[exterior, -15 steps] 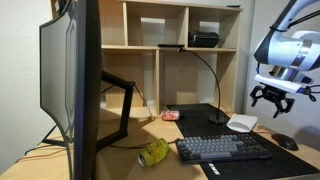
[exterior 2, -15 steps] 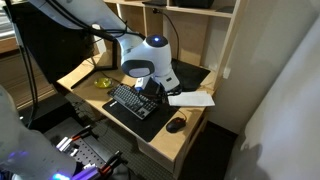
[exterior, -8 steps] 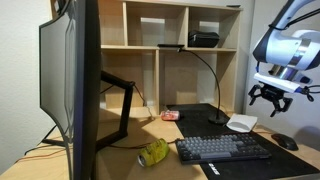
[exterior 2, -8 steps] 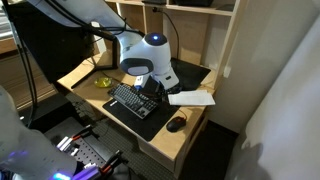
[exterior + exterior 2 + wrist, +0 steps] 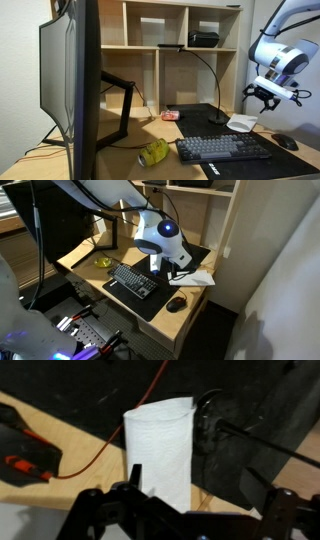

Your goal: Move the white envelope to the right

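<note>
The white envelope (image 5: 242, 123) lies on the wooden desk by the lamp base, at the edge of the black desk mat; it also shows in an exterior view (image 5: 196, 277) and in the wrist view (image 5: 160, 448). My gripper (image 5: 263, 96) hangs above and just beside the envelope, apart from it, also seen in an exterior view (image 5: 173, 270). In the wrist view the gripper (image 5: 205, 510) has its jaws spread wide and holds nothing. The envelope's near end sits by one finger.
A keyboard (image 5: 222, 149) lies on the black mat (image 5: 150, 300), and a mouse on the wooden desk beside it. A desk lamp (image 5: 217, 118), a red item (image 5: 170, 115), a yellow object (image 5: 153, 152), a large monitor (image 5: 70, 80) and shelves (image 5: 180, 50) surround the area. An orange cable (image 5: 90, 455) crosses the desk.
The arm has swung toward the back of the desk, bringing the gripper over the envelope. The envelope has not moved.
</note>
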`<move>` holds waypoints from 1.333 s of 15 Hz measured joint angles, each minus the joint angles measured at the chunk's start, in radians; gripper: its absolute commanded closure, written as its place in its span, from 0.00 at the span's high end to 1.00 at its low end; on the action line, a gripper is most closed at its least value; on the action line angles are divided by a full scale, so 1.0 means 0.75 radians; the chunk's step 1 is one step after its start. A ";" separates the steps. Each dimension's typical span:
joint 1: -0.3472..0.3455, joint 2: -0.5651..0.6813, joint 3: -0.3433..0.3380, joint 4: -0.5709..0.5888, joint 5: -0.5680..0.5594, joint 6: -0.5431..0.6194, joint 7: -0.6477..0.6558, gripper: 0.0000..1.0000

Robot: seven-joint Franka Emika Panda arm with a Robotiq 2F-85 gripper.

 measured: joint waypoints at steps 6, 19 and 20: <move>-0.026 0.306 -0.063 0.154 -0.084 0.170 -0.109 1.00; -0.221 0.473 0.035 0.351 0.292 -0.221 -0.132 1.00; -0.222 0.477 0.031 0.368 0.321 -0.252 -0.135 1.00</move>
